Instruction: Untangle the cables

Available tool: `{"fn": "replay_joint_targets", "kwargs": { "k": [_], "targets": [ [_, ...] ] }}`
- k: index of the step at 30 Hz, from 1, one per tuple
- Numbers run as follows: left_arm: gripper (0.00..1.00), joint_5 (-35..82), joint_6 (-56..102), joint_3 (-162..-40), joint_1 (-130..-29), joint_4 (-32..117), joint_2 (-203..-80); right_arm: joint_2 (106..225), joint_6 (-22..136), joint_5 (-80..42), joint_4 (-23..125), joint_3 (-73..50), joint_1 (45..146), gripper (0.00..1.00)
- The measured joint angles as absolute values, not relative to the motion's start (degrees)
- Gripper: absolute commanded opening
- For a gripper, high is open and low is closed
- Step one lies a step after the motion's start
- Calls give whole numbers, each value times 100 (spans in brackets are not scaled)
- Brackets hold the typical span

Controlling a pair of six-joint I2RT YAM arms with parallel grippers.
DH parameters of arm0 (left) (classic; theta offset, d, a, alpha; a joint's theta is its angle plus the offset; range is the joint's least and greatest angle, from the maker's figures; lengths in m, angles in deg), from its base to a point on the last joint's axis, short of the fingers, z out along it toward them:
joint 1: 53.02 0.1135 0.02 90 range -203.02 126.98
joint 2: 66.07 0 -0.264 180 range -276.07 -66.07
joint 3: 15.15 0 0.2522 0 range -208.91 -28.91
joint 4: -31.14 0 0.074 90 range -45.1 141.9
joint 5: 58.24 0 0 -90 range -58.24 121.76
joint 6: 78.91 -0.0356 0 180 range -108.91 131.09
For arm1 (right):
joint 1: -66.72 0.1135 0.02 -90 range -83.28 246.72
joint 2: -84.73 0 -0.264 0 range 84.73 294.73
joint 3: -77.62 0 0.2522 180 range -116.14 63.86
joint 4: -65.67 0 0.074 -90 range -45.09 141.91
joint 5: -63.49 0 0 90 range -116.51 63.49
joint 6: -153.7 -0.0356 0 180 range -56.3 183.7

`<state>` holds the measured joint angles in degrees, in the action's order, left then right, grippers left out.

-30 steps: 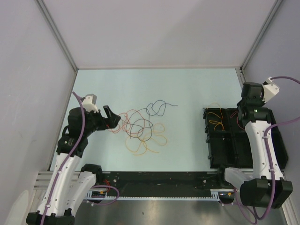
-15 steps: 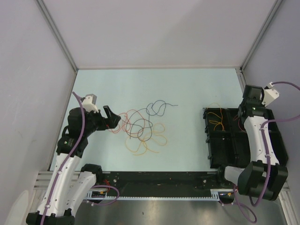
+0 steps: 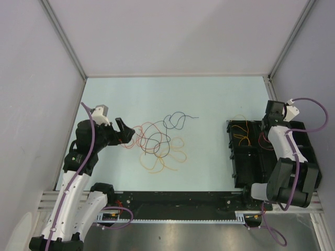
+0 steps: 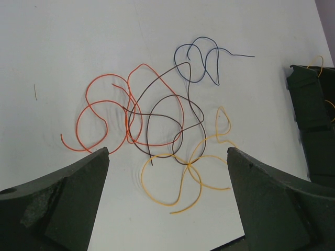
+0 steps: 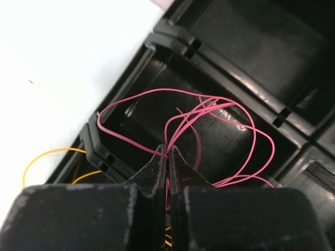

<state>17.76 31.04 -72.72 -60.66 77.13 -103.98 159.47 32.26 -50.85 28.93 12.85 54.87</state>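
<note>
The cables [image 3: 156, 144] are lying in one overlapping heap on the worktop [image 3: 209, 99], toward 9 o'clock from its centre. In the left wrist view the orange-red cable [image 4: 141, 65] is looping at 9 o'clock of the heap. The dark cable [image 4: 167, 97] is crossing it through the middle. The blue cable [image 4: 201, 38] is curling at 12 o'clock, and the yellow cable [image 4: 188, 165] is meeting the dark one at 5 o'clock. Which strand lies on top cannot be told.

The left claw [image 4: 167, 151] is hovering at the heap's 9 o'clock edge, spread wide and gripping nothing. The right claw [image 5: 168, 152] is pressed shut above the black tray [image 3: 238, 167] at 3 o'clock, apparently pinching a pink-red cable [image 5: 157, 90] coiled in one compartment.

Risks, as judged:
- A claw closing at a crossing is likely catching two strands.
- Pulling one strand sideways is likely dragging the whole heap and tightening its loops.
- The right claw rising unreleased is likely hauling the pink-red cable back out, or snagging it on a divider.
</note>
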Motion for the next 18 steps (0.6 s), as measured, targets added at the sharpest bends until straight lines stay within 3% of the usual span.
{"fn": "replay_joint_targets", "kwargs": {
  "k": [15,18],
  "targets": [
    [100,1778,3104,-7272,-6066,7713,-10431,16261,3267,-4379,3284,1425,5170,0],
    [100,1778,3104,-7272,-6066,7713,-10429,16264,3335,-4213,3389,1425,5111,18]
  ]
}}
